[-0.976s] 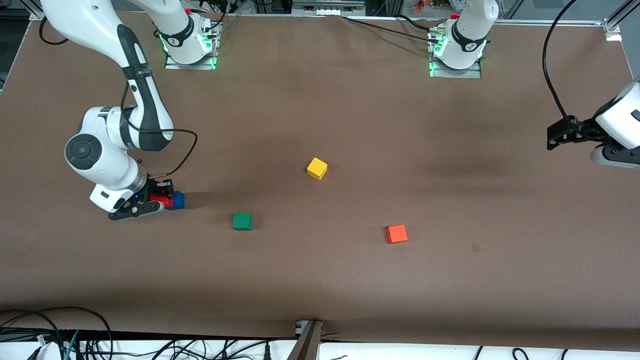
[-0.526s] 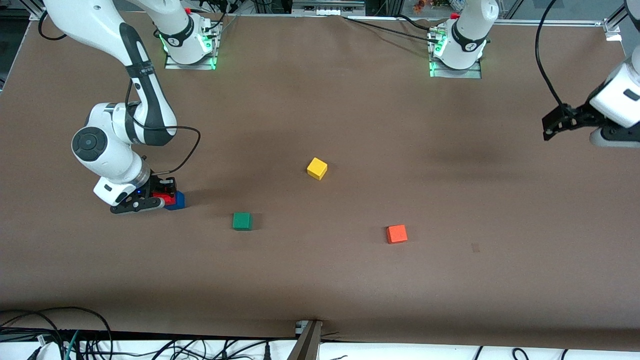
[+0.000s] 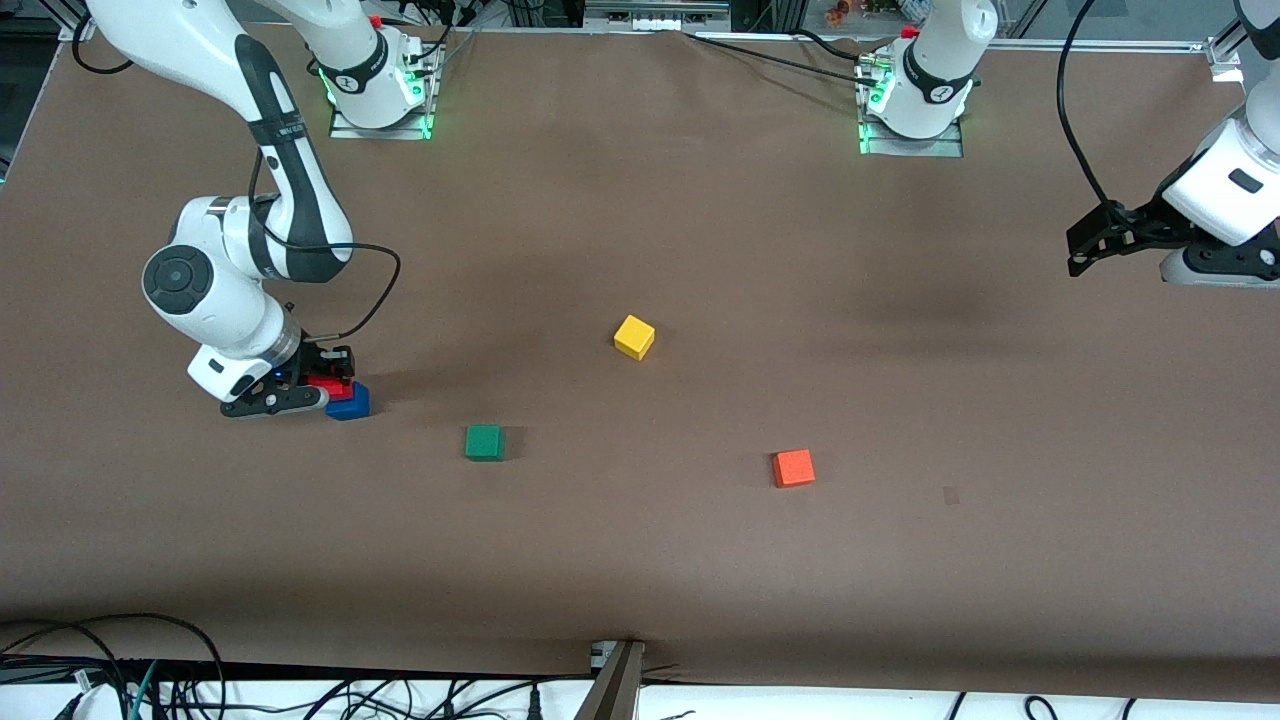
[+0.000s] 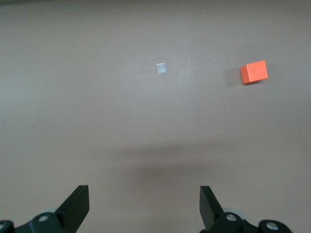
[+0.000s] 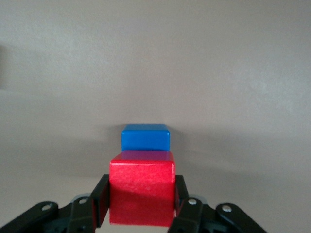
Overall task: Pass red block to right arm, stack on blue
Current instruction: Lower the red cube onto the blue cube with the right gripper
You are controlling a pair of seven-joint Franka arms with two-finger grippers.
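While the red block [image 5: 142, 191] is clamped between the closed fingers of the right gripper [image 3: 318, 383], it is carried low over the table [image 3: 640, 560] at the right arm's end, just beside and slightly above the blue block [image 3: 350, 402]. From the right wrist view the blue block [image 5: 145, 138] is seen directly ahead of the jaws, its top face showing just past the red block's upper edge, so the stack is judged to turn on a short sideways shift before any lowering; whether the two cubes already touch cannot be told. Both are small, hard-edged cubes with flat, slightly glossy painted faces and no long axis to favour, and the brown table covering looks matte and smooth. A green cube [image 3: 484, 441], a yellow cube [image 3: 634, 337] and an orange cube [image 3: 793, 467] lie well apart toward the middle. The left gripper [image 3: 1088, 246] is held high at the left arm's end, waiting, its jaws spread wide and empty.
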